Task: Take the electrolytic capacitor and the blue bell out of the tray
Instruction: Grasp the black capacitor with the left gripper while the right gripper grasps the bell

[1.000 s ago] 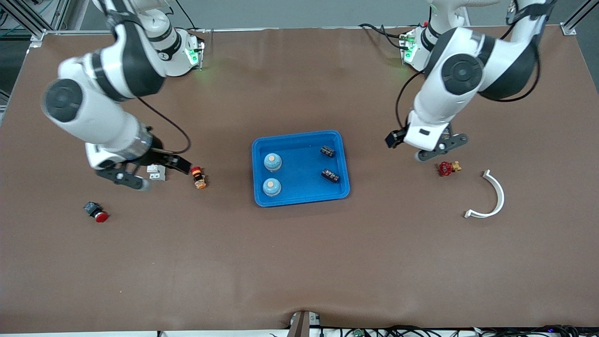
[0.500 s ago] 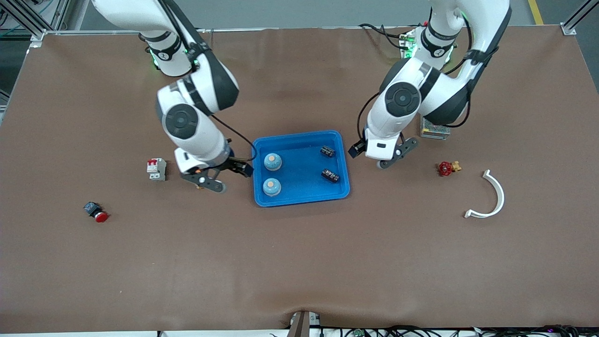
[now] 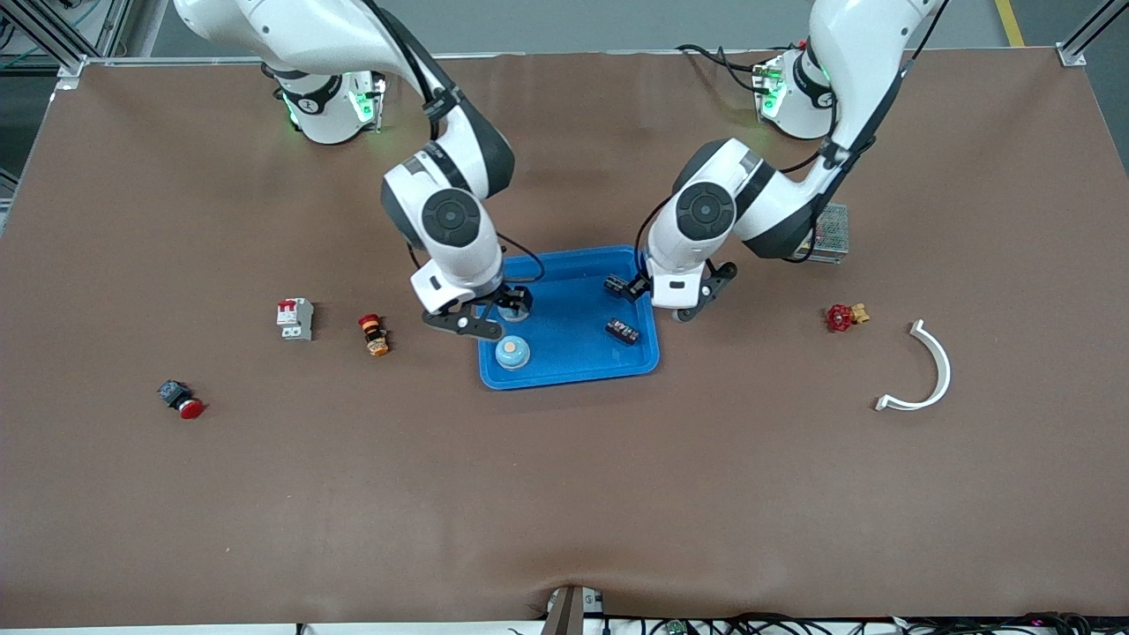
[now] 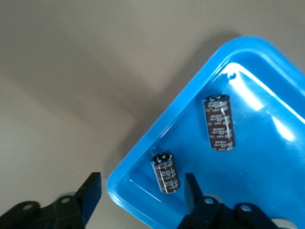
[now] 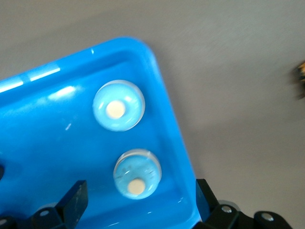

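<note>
A blue tray (image 3: pixel 564 377) holds two pale blue bells and two black capacitors. My right gripper (image 3: pixel 488 315) (image 5: pixel 140 198) hangs open over the tray's edge toward the right arm's end, its fingers on either side of the farther bell (image 5: pixel 137 174), apart from it. The nearer bell (image 3: pixel 512 352) (image 5: pixel 118 106) stands free. My left gripper (image 3: pixel 661 298) (image 4: pixel 141 193) is open over the tray's corner toward the left arm's end. The farther capacitor (image 3: pixel 617 285) (image 4: pixel 166 172) lies between its fingers, untouched. The nearer capacitor (image 3: pixel 623 331) (image 4: pixel 219 122) lies loose.
Toward the right arm's end lie a grey circuit breaker (image 3: pixel 295 318), an orange-red button part (image 3: pixel 374 335) and a red push button (image 3: pixel 181 399). Toward the left arm's end are a red valve (image 3: pixel 844 316), a white curved piece (image 3: pixel 926 369) and a metal mesh box (image 3: pixel 826 231).
Both arms have swung in from the table's ends to the tray. The right gripper now hangs over the farther bell, the left over the farther capacitor.
</note>
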Action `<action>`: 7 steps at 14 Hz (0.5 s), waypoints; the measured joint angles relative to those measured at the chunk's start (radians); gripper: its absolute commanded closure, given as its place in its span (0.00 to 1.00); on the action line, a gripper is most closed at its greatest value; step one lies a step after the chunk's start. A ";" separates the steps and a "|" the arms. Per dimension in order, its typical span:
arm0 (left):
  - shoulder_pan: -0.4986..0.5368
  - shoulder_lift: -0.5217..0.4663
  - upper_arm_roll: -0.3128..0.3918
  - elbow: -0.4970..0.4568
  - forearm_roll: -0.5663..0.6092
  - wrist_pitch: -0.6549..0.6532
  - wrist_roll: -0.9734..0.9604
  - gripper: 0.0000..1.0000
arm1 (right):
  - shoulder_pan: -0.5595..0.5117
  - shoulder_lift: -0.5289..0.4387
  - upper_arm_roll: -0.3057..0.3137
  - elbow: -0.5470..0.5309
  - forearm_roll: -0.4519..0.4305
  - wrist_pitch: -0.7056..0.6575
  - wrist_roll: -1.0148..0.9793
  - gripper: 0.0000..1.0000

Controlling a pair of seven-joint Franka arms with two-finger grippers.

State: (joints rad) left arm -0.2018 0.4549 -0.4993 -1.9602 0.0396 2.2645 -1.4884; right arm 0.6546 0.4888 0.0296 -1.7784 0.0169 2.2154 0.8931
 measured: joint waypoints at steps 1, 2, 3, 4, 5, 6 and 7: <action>-0.007 0.015 0.000 0.000 0.000 0.014 -0.020 0.26 | 0.016 0.007 0.000 0.000 -0.001 0.015 0.009 0.00; -0.014 0.030 0.000 0.000 0.000 0.030 -0.042 0.26 | 0.030 0.016 0.000 0.000 -0.001 0.031 0.018 0.00; -0.022 0.046 0.000 0.000 0.000 0.044 -0.063 0.26 | 0.039 0.028 -0.001 -0.001 -0.001 0.049 0.026 0.00; -0.028 0.062 0.000 0.001 0.000 0.057 -0.078 0.27 | 0.046 0.042 -0.002 -0.001 -0.004 0.067 0.029 0.00; -0.032 0.076 0.000 0.001 0.000 0.069 -0.087 0.28 | 0.051 0.058 -0.003 -0.001 -0.017 0.081 0.035 0.00; -0.033 0.090 0.001 0.002 0.000 0.082 -0.093 0.28 | 0.053 0.074 -0.003 -0.001 -0.039 0.094 0.046 0.00; -0.033 0.102 0.001 0.002 0.000 0.092 -0.106 0.29 | 0.054 0.089 -0.003 -0.001 -0.062 0.103 0.058 0.00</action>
State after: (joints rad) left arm -0.2349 0.5570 -0.4987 -1.9580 0.0396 2.3562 -1.5946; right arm 0.7082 0.5780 0.0262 -1.7795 -0.0453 2.3183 0.9509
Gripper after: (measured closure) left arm 0.282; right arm 0.000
